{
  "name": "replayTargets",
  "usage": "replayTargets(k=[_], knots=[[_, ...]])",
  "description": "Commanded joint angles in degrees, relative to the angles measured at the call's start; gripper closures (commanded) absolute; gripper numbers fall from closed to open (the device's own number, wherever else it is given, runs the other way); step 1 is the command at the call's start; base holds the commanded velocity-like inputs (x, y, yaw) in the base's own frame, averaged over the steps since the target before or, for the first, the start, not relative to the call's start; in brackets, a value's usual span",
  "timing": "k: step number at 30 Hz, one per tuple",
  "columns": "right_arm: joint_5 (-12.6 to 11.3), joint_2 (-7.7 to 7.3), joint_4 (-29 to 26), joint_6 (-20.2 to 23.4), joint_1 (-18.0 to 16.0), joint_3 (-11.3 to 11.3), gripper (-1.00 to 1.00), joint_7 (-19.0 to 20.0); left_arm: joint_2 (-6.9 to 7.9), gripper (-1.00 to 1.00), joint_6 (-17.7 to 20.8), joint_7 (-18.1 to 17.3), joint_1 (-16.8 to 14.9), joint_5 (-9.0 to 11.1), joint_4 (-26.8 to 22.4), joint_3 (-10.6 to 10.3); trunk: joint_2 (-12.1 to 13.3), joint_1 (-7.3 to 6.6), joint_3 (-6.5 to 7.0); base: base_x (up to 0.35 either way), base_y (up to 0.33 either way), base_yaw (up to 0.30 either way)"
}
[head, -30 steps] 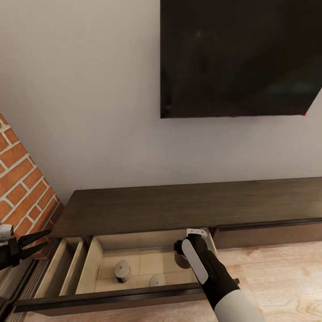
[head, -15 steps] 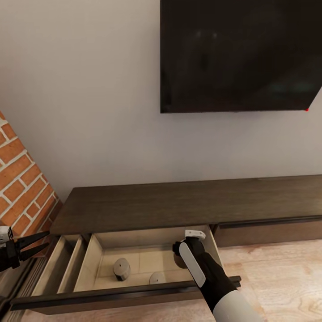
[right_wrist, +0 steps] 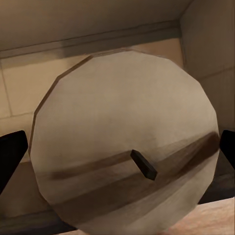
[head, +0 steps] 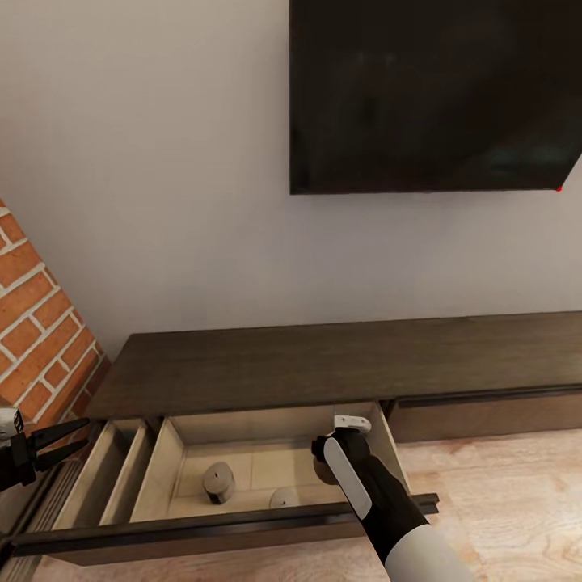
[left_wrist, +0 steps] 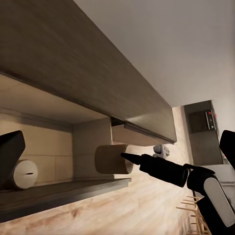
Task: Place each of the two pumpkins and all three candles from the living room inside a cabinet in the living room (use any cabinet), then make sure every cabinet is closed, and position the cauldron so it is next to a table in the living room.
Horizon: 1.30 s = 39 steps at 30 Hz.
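Head view: the right end effector (head: 330, 461) reaches into the open drawer of the cabinet (head: 339, 364), its fingertips largely hidden behind its own wrist. The held candle (right_wrist: 127, 147), a beige cylinder seen end-on with a short dark wick, sits between the two dark fingers (right_wrist: 10, 156), which are cut off at the frame edges; the end effector is pinching it, as the left wrist view also suggests, where a fingertip meets the cylinder's side. Two further candles lie on the pale drawer floor: one upright (head: 219, 482), one (head: 283, 499) partly hidden by the dark drawer front (head: 202, 529). The left end effector (head: 61, 440), beside a brick wall (head: 36, 339), is spread and empty.
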Motion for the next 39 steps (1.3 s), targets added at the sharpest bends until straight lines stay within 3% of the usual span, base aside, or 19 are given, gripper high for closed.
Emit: replayTargets(k=[1,16,31,39], knots=[[-0.48,0.00,-0.05,0.07,-0.05,0.09,1.00,-0.57,0.00,-1.00,0.22,-0.31,-0.04,-0.18,0.02,0.02,-0.44,0.22,-0.23,0.000,0.000,0.000],[-0.36,0.00,0.28,-2.57,-0.05,0.09,1.00,-0.57,-0.07,-1.00,0.22,-0.37,-0.04,-0.17,-0.33,0.00,-6.45,3.51,-2.92,0.000,0.000,0.000],[-0.35,0.00,0.39,-2.75,-0.05,0.00,1.00,-0.57,-0.33,-1.00,0.22,-0.40,0.14,-0.27,-1.12,-0.09,-6.45,3.51,-2.92,0.005,-0.046,0.000],[-0.35,0.00,0.39,-2.75,-0.05,0.00,1.00,-0.57,-0.47,-1.00,0.22,-0.26,0.13,-0.34,-1.13,-0.09,-6.45,3.51,-2.92,0.175,-0.105,0.000]])
